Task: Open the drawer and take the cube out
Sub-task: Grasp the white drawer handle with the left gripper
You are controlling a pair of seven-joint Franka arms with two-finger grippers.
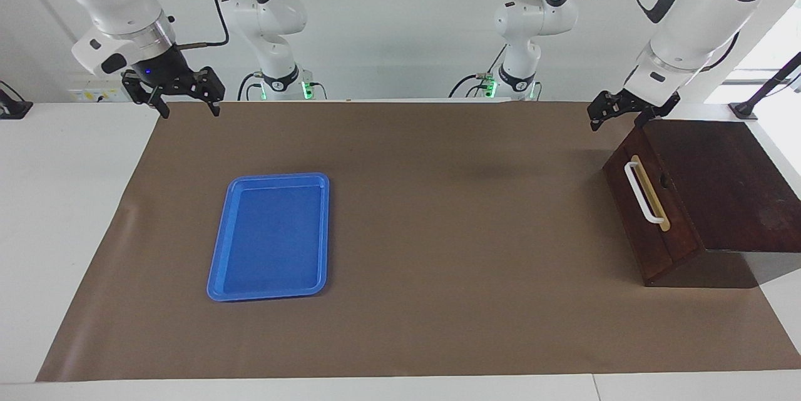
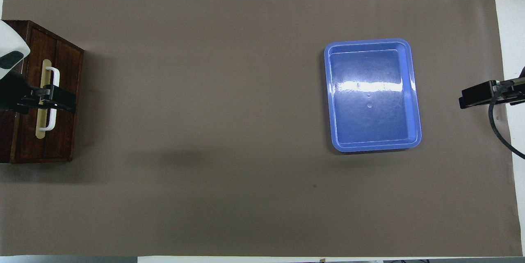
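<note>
The drawer (image 1: 651, 239) is shut in its dark wooden box (image 1: 726, 188) at the left arm's end of the table. Its white bar handle (image 1: 643, 193) faces the table's middle. In the overhead view the drawer front (image 2: 65, 70) and handle (image 2: 55, 75) show too. My left gripper (image 1: 617, 121) is open and hovers above the box's upper edge, clear of the handle; from overhead the left gripper (image 2: 48, 104) lies across the handle. My right gripper (image 1: 189, 111) is open and waits in the air at the right arm's end, also seen overhead (image 2: 478, 94). The cube is hidden.
A flat blue tray (image 1: 270, 235) lies on the brown mat toward the right arm's end, also in the overhead view (image 2: 371, 94). The brown mat (image 1: 438, 213) covers most of the white table.
</note>
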